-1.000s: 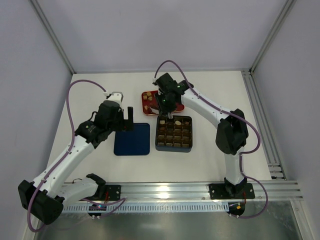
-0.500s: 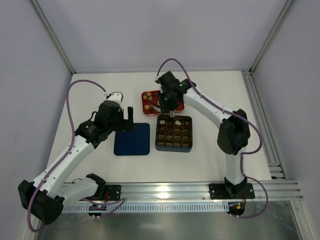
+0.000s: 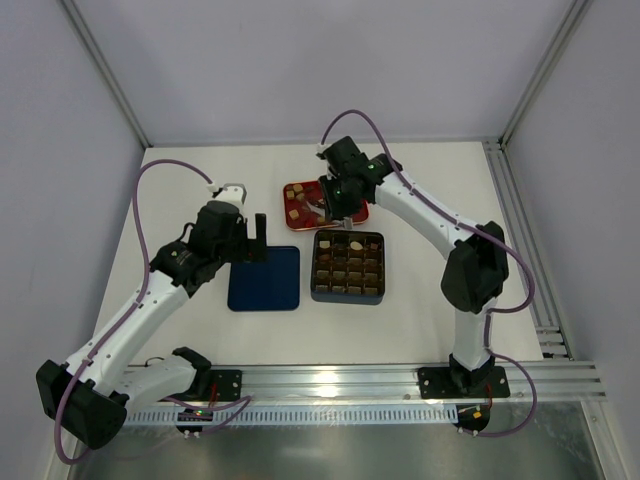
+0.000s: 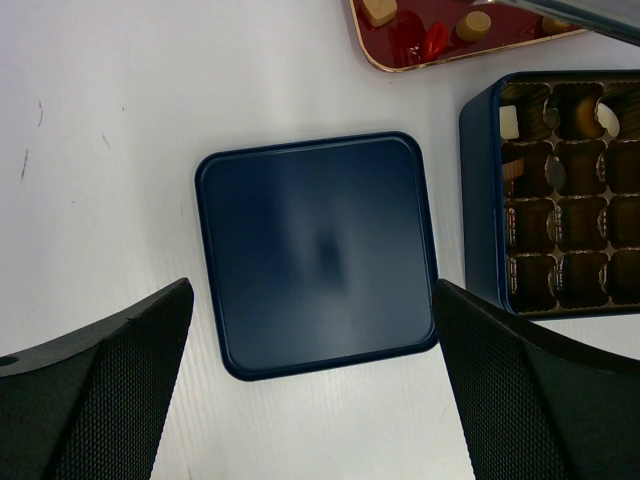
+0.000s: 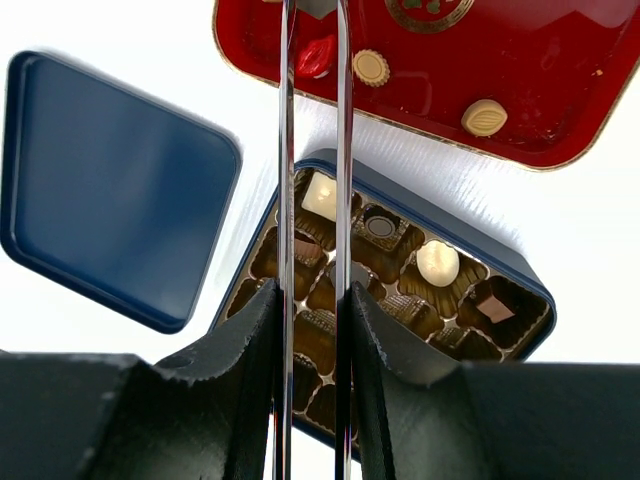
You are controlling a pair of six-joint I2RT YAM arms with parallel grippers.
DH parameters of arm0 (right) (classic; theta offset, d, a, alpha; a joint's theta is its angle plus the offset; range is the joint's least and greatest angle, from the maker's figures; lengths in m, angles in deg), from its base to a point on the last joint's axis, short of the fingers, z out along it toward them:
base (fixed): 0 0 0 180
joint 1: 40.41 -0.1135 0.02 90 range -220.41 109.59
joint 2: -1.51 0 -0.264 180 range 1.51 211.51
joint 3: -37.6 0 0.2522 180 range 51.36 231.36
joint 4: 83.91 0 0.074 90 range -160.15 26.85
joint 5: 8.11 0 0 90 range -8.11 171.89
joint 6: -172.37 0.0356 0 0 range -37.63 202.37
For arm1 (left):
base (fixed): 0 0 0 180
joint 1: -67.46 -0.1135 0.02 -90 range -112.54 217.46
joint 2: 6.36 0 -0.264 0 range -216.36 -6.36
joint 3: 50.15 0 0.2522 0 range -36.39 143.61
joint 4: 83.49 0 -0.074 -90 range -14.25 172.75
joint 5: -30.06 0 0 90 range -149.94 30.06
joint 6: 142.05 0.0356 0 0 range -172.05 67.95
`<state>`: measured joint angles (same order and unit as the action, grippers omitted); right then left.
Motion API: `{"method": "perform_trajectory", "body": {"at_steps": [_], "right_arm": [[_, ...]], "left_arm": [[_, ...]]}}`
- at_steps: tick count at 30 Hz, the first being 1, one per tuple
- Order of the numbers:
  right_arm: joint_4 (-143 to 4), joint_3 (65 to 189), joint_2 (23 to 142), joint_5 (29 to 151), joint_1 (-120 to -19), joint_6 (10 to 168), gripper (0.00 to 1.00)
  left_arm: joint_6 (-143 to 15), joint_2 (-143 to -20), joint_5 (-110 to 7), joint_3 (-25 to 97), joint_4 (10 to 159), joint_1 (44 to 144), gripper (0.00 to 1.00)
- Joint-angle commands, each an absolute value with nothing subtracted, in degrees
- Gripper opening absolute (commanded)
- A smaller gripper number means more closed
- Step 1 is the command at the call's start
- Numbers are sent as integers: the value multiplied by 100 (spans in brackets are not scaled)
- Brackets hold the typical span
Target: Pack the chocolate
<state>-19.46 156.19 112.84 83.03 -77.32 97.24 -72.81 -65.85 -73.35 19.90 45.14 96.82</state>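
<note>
Chocolate (image 5: 437, 263) partly packed in box (image 3: 347, 267).
Other pieces lie on tray (image 5: 560, 60) behind box. Right gripper (image 5: 314, 290) above tray's near edge: grip cannot be told. Left gripper (image 4: 310, 290) spread wide over lid (image 4: 315, 255), left of box.

White table (image 3: 200, 180), pale lilac walls (image 3: 300, 60)

Left end effector (image 4: 312, 290) gapes wide, arm bent; right end effector (image 5: 312, 295), arm outstretched, narrowly parted.
</note>
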Motion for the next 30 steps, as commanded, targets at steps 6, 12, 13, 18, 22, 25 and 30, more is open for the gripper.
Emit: {"method": "perform_trajectory", "body": {"at_steps": [6, 12, 13, 18, 22, 25, 30], "right_arm": [[-2085, 15384, 10207, 8215, -7645, 9801, 32], [-2032, 14595, 9478, 7987, -7645, 9845, 32], [-2049, 14454, 9172, 7969, -7645, 9871, 32], [-2014, 13436, 8248, 7934, -7636, 10038, 32], [-1935, 12713, 7474, 7916, -7645, 10205, 32], [-1857, 12221, 7017, 7969, -7645, 10319, 32], [-1821, 11641, 6497, 8057, -7653, 10469, 32]], "left_arm": [[-7297, -6516, -7286, 2074, 4548, 9699, 100], [-7306, -6507, -7269, 2083, 4566, 9699, 100], [-7306, -6508, -7269, 2083, 4557, 9699, 100], [-7306, -6490, -7260, 2083, 4557, 9699, 100], [-7306, -6499, -7260, 2083, 4557, 9699, 99], [-7297, -6516, -7251, 2083, 4557, 9699, 100], [-7306, -6525, -7242, 2091, 4557, 9699, 100]]}}
